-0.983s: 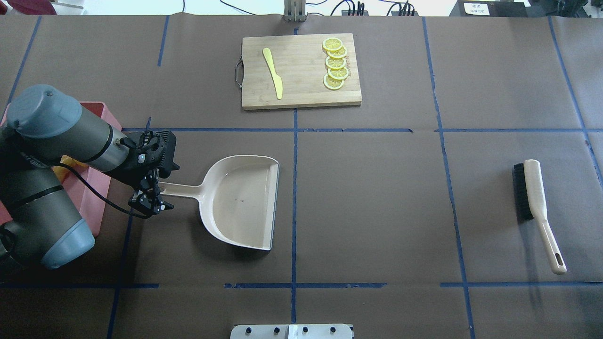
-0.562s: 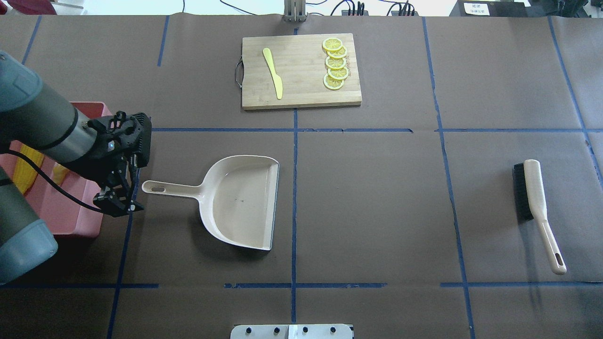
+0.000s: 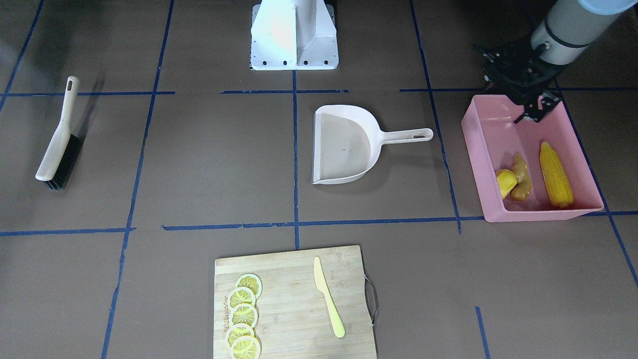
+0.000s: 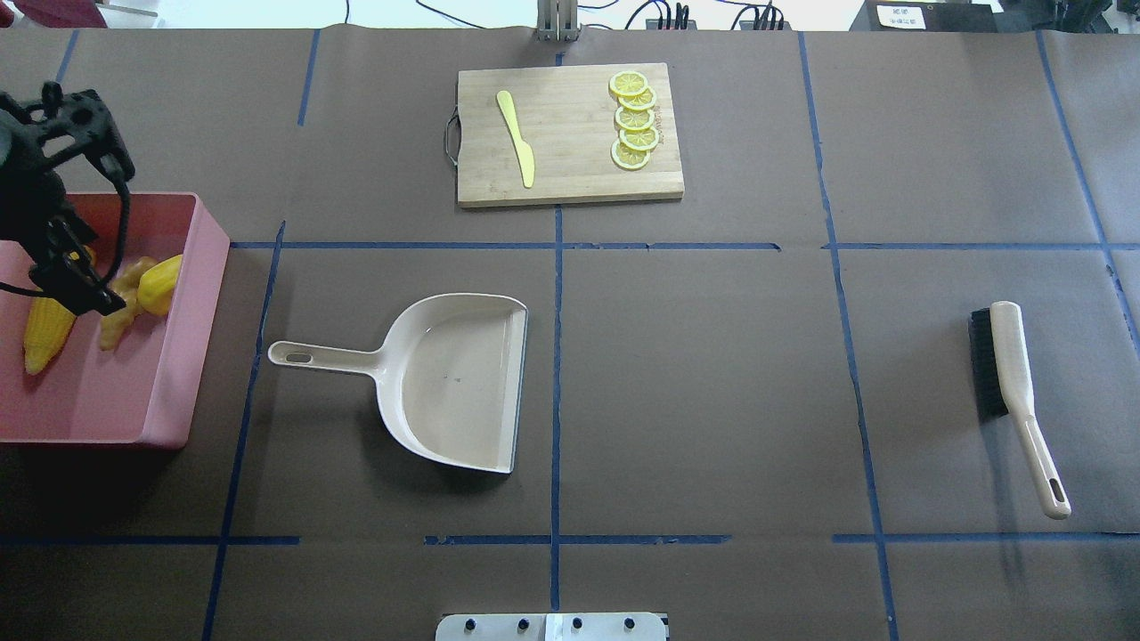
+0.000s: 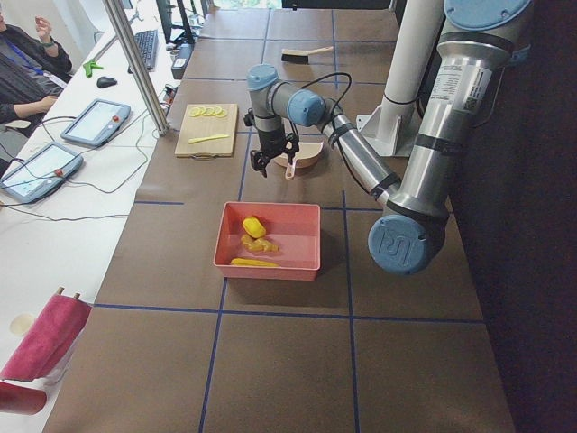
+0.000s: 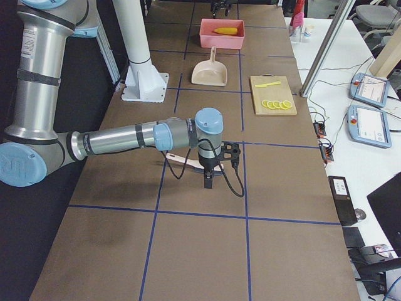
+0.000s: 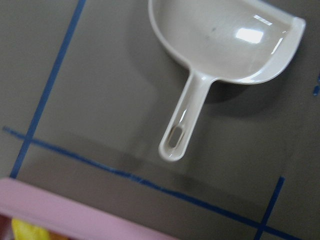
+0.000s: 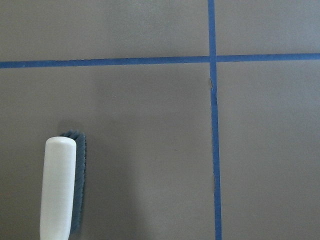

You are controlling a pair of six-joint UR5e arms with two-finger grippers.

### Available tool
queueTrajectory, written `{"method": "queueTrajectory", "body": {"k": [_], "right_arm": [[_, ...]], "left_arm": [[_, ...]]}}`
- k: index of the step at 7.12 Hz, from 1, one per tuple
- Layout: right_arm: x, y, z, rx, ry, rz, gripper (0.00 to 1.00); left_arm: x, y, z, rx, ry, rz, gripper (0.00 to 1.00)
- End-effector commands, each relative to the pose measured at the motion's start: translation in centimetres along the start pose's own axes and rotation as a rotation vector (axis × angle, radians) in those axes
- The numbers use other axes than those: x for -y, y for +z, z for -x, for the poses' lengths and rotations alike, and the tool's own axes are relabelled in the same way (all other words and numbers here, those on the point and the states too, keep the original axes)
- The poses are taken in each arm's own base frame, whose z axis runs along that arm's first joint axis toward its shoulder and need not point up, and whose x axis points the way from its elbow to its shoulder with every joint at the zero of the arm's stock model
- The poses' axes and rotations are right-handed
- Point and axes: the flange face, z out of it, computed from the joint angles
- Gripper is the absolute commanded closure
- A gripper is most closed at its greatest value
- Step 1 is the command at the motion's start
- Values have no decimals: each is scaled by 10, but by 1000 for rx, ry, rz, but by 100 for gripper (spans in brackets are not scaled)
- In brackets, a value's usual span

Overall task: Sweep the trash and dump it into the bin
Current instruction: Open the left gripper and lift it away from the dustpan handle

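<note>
Brown-paper table [image 4: 712, 374], blue tape grid. Pink bin [image 4: 200, 312] sits right below left pincer [image 4: 80, 285]. Beige dustpan [image 4: 454, 383] near pincer, toward table middle. Cutting board [image 4: 570, 169] well apart, further from robot. Brush [image 4: 1011, 365] at far opposite end.

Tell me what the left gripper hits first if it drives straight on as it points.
The left gripper hangs over the pink bin, pointing down: most likely its rim on the dustpan side. Height leaves the exact spot unclear.

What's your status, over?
Left claw open, empty, at bin. Right claw over brush, state unclear. Corn, lemon, ginger in bin; dustpan empty. Nothing in the way.
</note>
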Motion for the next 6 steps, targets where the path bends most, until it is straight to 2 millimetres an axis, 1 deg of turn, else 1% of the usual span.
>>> {"method": "queueTrajectory", "body": {"k": [1,2,3,4,5,6], "right_arm": [[0,-3,-6,3,5,-7,0],[0,-4,-10,6,-16,-9,0],[1,0,-25,3,-16,-3,0],[18,-5,-32,5,-36,-23,0],[23,3,-57,42,-38,-9,0],[37,9,-81,75,-66,-6,0]], "left_arm": [[-67,-8,138,23,-435,37,0],[-107,-9,190,21,-560,47,0],[-145,-2,224,-116,-688,-3,0],[-172,9,241,-168,-754,-16,0],[-191,16,255,-173,-790,-15,0],[-206,30,260,-178,-806,-4,0]]}}
